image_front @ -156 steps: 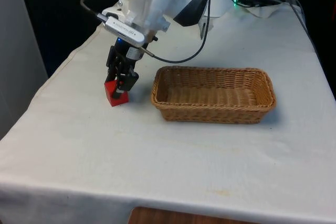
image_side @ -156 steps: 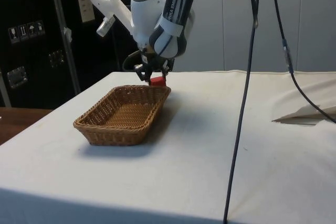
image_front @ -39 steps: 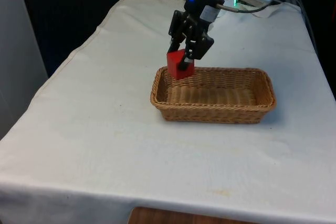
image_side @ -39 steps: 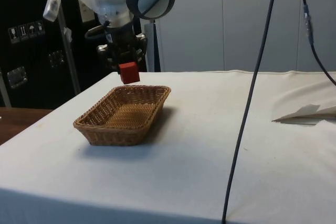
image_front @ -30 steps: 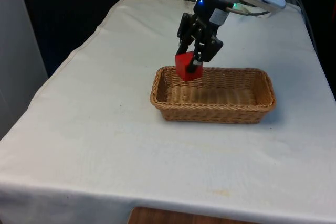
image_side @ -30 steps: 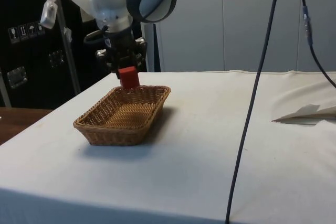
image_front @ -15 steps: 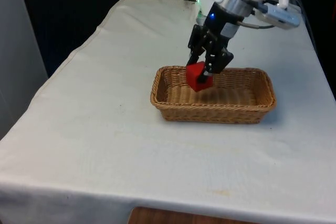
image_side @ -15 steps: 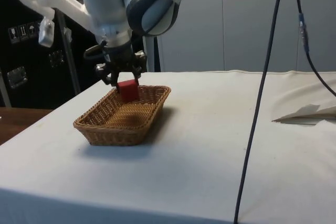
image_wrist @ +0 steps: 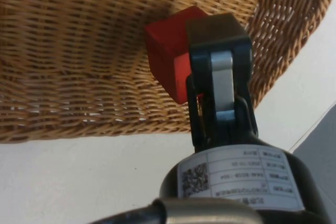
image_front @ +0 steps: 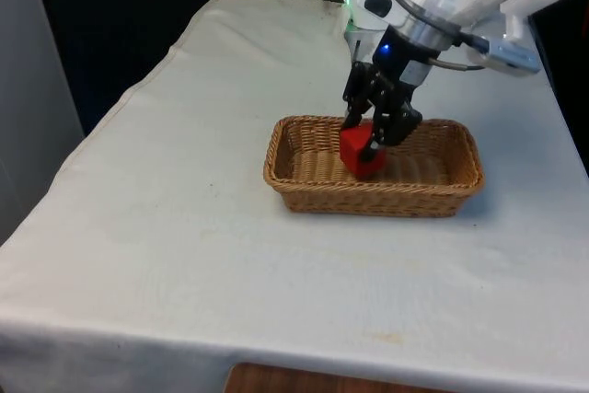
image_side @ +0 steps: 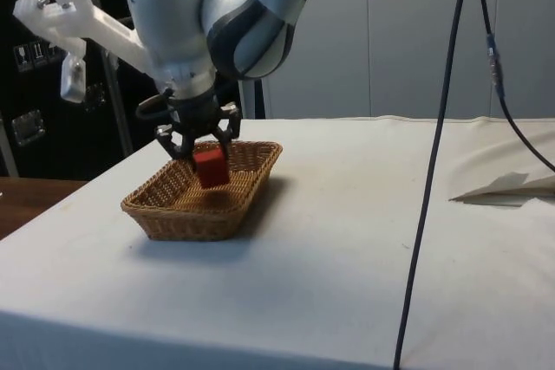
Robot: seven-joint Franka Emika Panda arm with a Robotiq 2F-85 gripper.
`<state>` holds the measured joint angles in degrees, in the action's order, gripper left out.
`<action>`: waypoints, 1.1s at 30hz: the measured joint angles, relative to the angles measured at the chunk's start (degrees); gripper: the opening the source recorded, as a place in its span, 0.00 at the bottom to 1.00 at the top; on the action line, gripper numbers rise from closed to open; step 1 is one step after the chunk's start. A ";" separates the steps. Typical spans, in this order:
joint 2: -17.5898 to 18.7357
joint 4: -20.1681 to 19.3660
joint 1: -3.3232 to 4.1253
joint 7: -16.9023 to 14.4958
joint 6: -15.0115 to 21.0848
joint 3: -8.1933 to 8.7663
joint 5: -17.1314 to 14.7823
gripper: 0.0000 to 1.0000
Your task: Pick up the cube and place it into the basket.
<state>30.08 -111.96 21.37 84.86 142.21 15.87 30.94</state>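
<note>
We see the table (image_front: 166,227) under its white cloth, and on it the wicker basket (image_front: 419,192), set near the middle of the table's width and closer to the near edge than to the robot's end. Above it we see the white arm (image_side: 217,15) reaching over from the far end, its forearm bent so that the wrist points steeply down into the basket, leaning a little rather than plumb. At its tip the gripper (image_front: 372,143) is low, its fingertips at about the level of the basket's rim in the side view. The claw is closed narrowly on the red cube (image_front: 361,152), one black finger (image_wrist: 219,61) pressed flat against a face of it in the wrist view, the other hidden behind the cube. The cube hangs tilted, a corner downward, inside the basket's outline and toward the end at the front view's left; in the side view we find it (image_side: 211,166) partly below the rim, and we cannot tell whether it touches the woven floor yet. We judge the task nearly finished: the pick is done and the carry has brought the cube over and into the basket. What is left, as we read it, is to lower the last bit if needed, open the fingers so the cube drops free, and lift the arm clear of the rim.
</note>
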 measured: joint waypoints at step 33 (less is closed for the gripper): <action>-0.23 0.69 0.00 0.97 -1.72 -1.03 0.06 1.00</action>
<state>29.85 -111.27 21.37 85.83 140.49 14.84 31.00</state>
